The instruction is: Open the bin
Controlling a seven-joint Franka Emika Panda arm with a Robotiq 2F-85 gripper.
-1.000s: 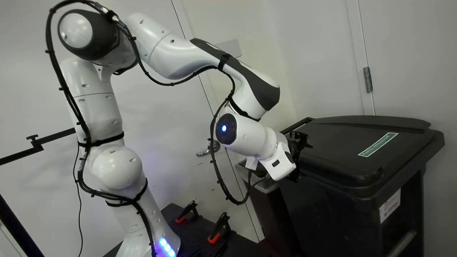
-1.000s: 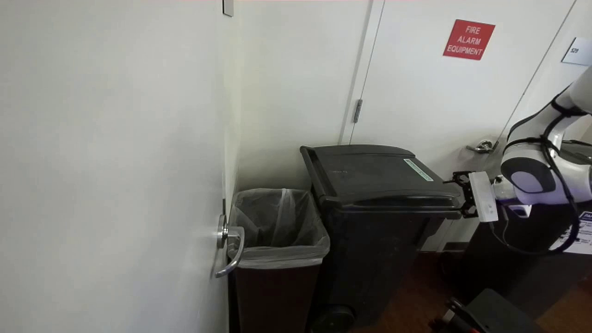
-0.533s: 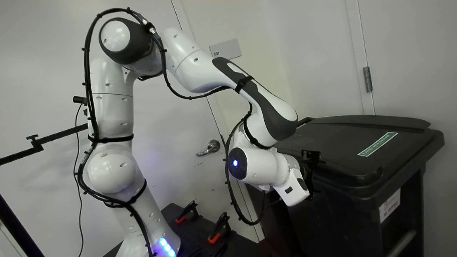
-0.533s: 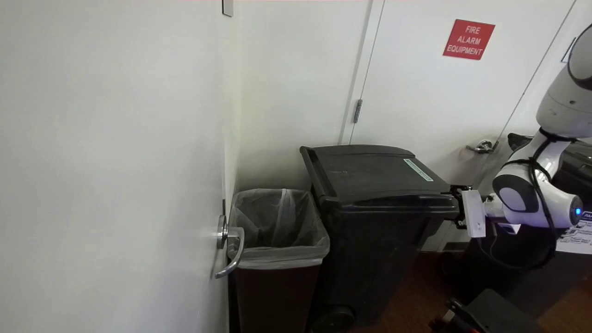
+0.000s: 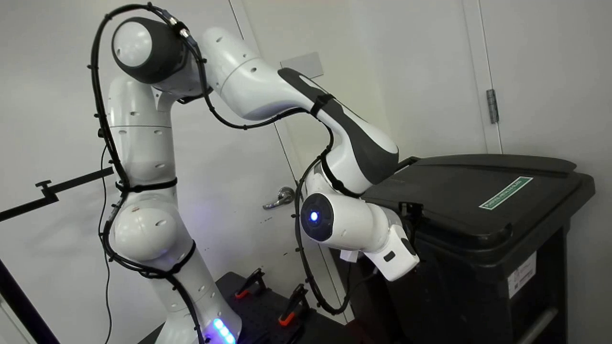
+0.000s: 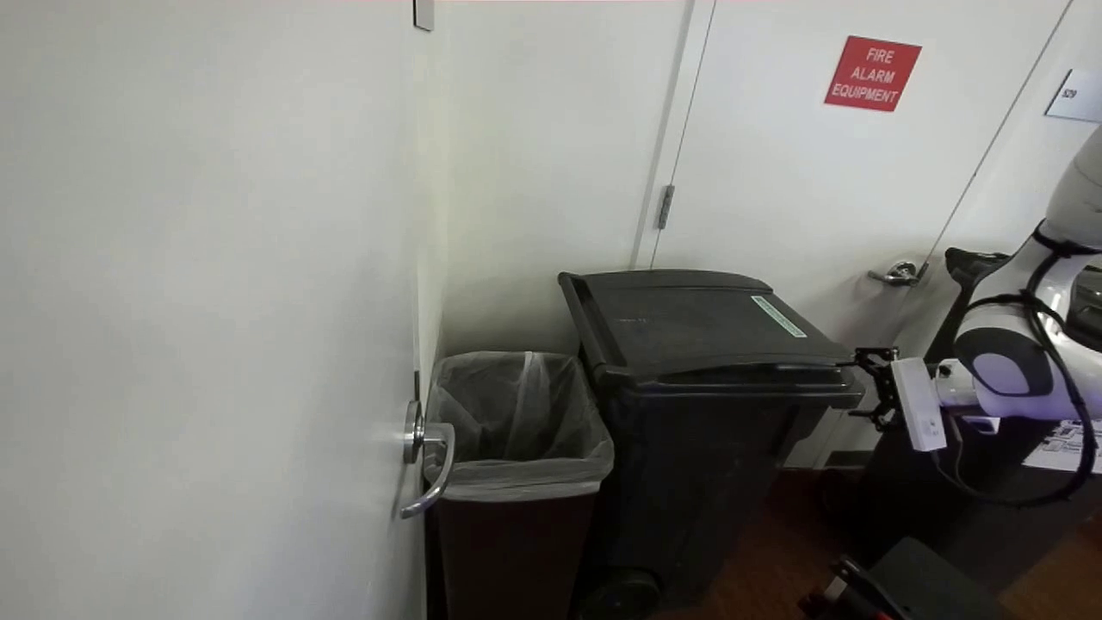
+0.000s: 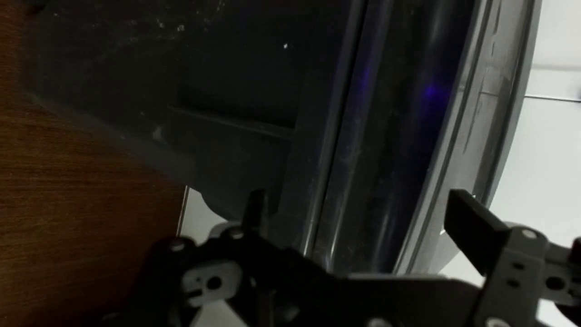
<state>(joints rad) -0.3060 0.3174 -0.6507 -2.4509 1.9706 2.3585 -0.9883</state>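
1. Bin [image 6: 689, 456]: stood upright, low and central in an exterior view, just in front of the pincer [image 7: 357, 197]. Not yet opened; task judged near its start.

2. Lined basket [image 6: 512, 551]: just beside the bin, at the end away from the pincer. No part in the task.

3. Lid [image 6: 689, 323]: lay flat, fully down. Hinge judged to lie opposite the pincer, so the lift called for a slow arc towards that end, not a straight upward pull.

4. Pincer: jaws spread wide, nothing gripped. Wrist view put the lid's front edge within the span. Contact with the bin: could not tell.

5. Lower finger [image 7: 256, 211]: appeared level with the body beneath the bin's rim [image 7: 322, 154]. Judged too low for a clean bite; the tip wanted to go under the lid's overhang alone, above the rim. Closing at that height risked clamping lid and body together and dragging the bin along.

6. Upper finger [image 7: 476, 227]: roughly level with the lid's top. Light touch advised there, since firm pressure would have worked against the lift.
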